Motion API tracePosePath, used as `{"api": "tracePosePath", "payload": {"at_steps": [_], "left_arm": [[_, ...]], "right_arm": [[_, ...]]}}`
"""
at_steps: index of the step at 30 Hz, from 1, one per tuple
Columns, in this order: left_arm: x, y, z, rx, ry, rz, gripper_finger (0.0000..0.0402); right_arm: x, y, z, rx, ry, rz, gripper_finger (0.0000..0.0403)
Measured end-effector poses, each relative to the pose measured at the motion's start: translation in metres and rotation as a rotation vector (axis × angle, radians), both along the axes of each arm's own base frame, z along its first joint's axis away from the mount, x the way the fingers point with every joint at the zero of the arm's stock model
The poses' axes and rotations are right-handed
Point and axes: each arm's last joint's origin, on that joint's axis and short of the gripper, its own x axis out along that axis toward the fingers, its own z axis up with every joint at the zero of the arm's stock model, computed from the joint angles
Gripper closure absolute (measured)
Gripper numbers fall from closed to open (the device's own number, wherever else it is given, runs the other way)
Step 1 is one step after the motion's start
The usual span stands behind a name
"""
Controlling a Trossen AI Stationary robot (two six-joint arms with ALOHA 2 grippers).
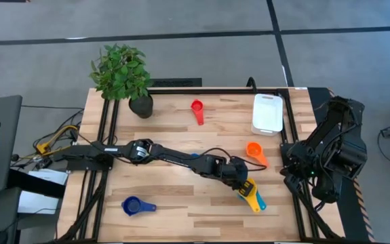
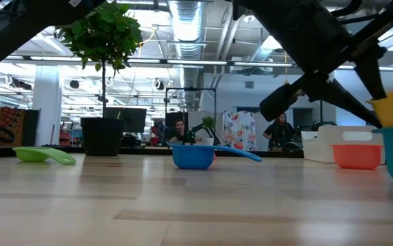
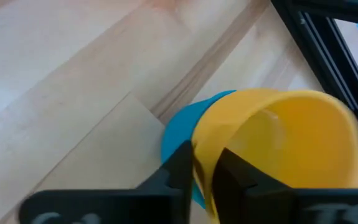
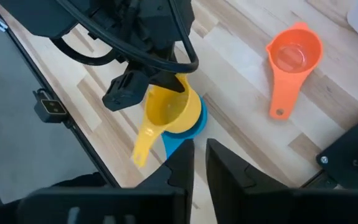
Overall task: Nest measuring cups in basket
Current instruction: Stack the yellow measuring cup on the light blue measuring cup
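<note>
Pincer of the left arm point(image 1: 246, 188) stretched across the wooden slatted tabletop point(image 1: 181, 203) toward its right front part, fingers point(image 3: 177, 163) pinching the rim of a small yellow round plastic measuring cup point(image 4: 166, 107). Sits partly inside a slightly larger teal plastic measuring cup point(image 4: 188, 127) on the tabletop, tilted, short flat handle sticking out past the teal one. Right arm's pincer point(image 4: 198, 152) held above this pair at the tabletop's right edge, fingers spread a little with a narrow gap, gripping nothing. Orange plastic measuring cup point(image 1: 254, 150) lying just beyond the nested pair, between it and the white rectangular plastic basket point(image 1: 268, 113) near the far right corner; cannot tell whether anything lies in the basket. Red plastic measuring cup point(image 1: 197, 107) at the far middle, well apart from the rest. Blue plastic measuring cup point(image 1: 134, 205) near the front left. Lime-green plastic measuring cup point(image 2: 37, 155) seen only from table height, under the left arm, well in front of the dark pot of a leafy green plant point(image 1: 121, 72) at the far left corner.
</note>
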Motion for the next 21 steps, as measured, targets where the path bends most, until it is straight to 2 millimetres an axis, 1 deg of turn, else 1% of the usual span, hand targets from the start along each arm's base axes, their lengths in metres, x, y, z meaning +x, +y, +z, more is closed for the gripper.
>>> {"api": "tracePosePath", "payload": {"at_steps": [5,8,10,15,18,21], "left_arm": [[0.0,0.0,0.0,-0.039,0.004,0.009,0.0298],[-0.001,0.003,0.002,-0.066,0.018,-0.006,0.0277],[-0.003,0.005,0.006,-0.067,0.038,-0.008,0.0271],[-0.019,0.012,0.033,0.001,0.099,-0.003,0.0272],[-0.029,0.015,0.05,0.057,0.122,-0.02,0.0276],[-0.039,0.019,0.067,0.124,0.137,-0.08,0.028]], "right_arm": [[0.0,0.0,0.0,0.0,0.0,0.0,0.0309],[0.002,0.003,-0.002,-0.011,0.006,-0.005,0.0301],[0.004,0.009,-0.01,-0.038,0.02,-0.004,0.03],[0.01,0.031,-0.037,-0.062,0.037,0.034,0.0303],[0.015,0.048,-0.051,-0.046,0.029,0.117,0.0309],[0.023,0.064,-0.068,-0.069,0.022,0.207,0.032]]}}
